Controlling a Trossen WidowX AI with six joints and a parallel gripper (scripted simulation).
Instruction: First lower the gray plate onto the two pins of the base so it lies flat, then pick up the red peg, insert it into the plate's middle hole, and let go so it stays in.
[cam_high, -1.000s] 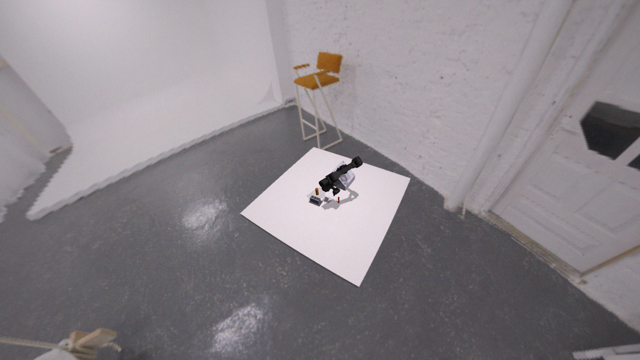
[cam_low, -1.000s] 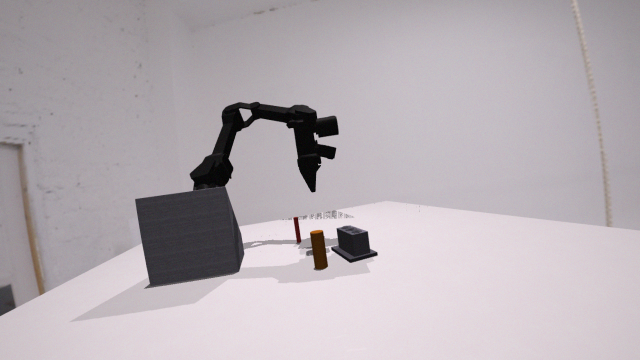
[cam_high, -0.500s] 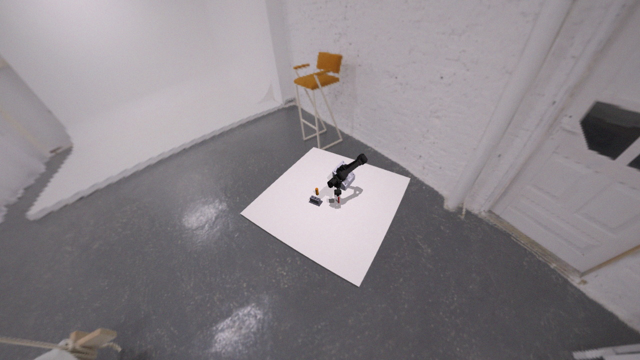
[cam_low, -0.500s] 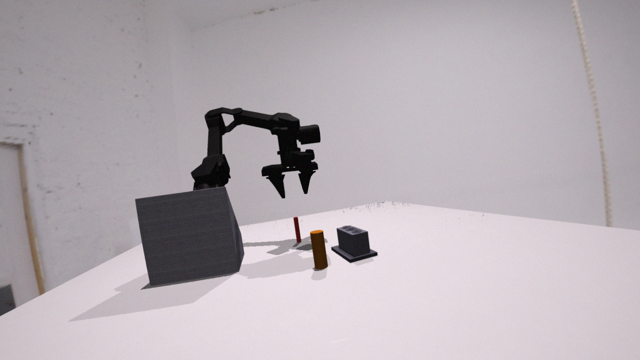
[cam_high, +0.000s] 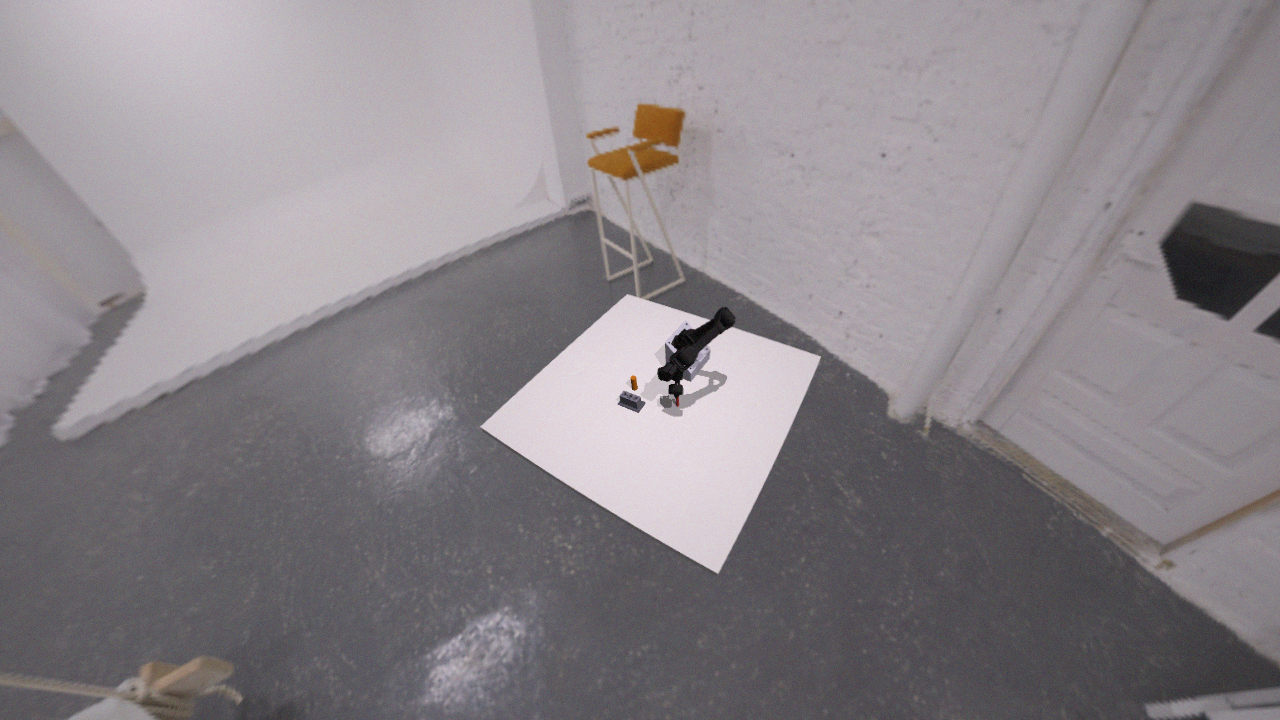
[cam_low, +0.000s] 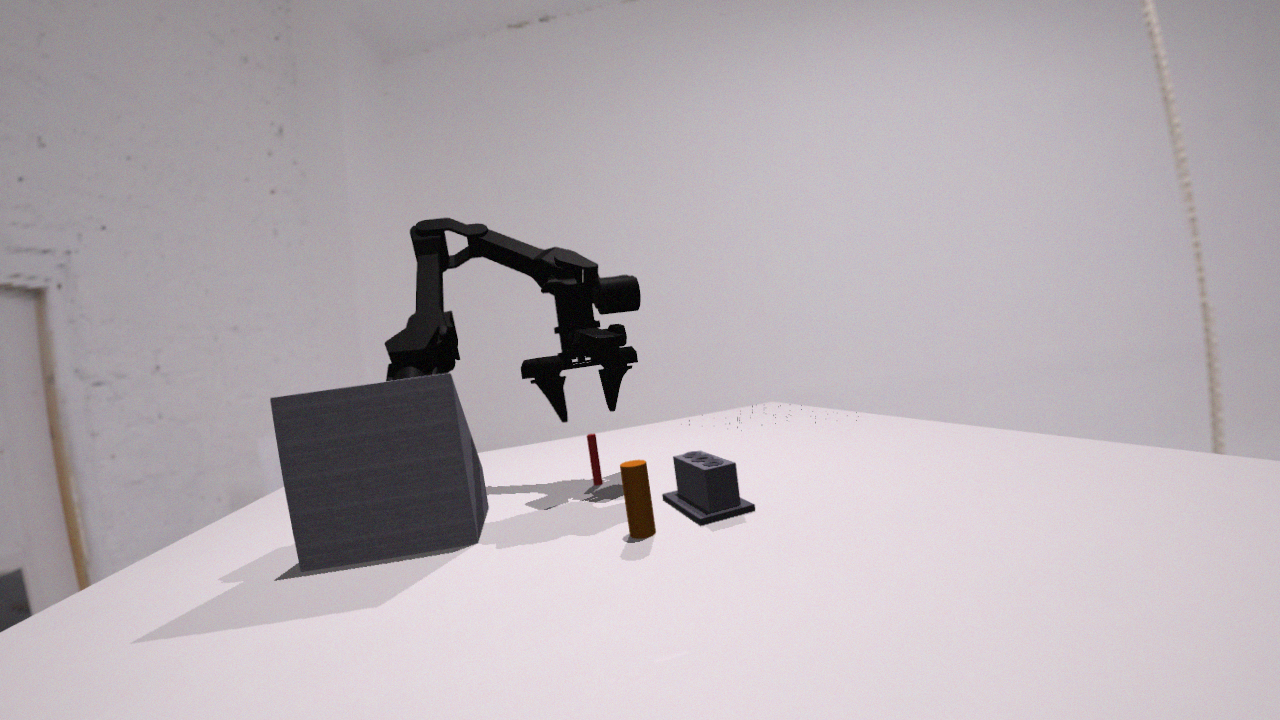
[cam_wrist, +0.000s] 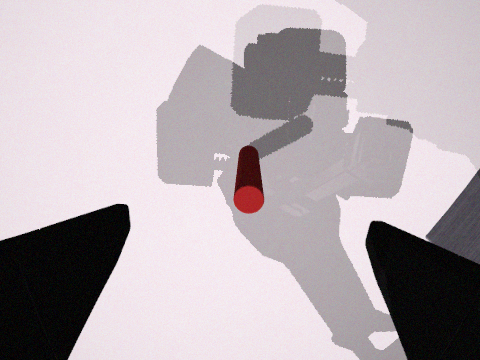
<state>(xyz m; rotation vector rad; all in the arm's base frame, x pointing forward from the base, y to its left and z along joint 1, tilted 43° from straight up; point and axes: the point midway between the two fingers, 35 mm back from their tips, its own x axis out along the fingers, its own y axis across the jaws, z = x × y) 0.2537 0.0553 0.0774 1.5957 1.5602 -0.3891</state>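
The claw (cam_high: 677, 394) (cam_low: 588, 417) (cam_wrist: 250, 226) is open above the peg (cam_high: 677, 401) (cam_low: 594, 459) (cam_wrist: 248, 175), which stands upright on the surface (cam_high: 716, 501) (cam_low: 895, 582) (cam_wrist: 75, 75). The peg is probably light, rigid and smooth. Recommended grip: upper shaft, centred between the fingers, leaving the lower end free for insertion.

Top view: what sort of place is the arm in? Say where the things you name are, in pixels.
Probably a photo studio or converted workshop: a white backdrop wall sweeps down toward the glossy gray floor (cam_high: 295, 501), beside painted brick (cam_high: 805, 179) and a tall orange chair (cam_high: 631, 161).
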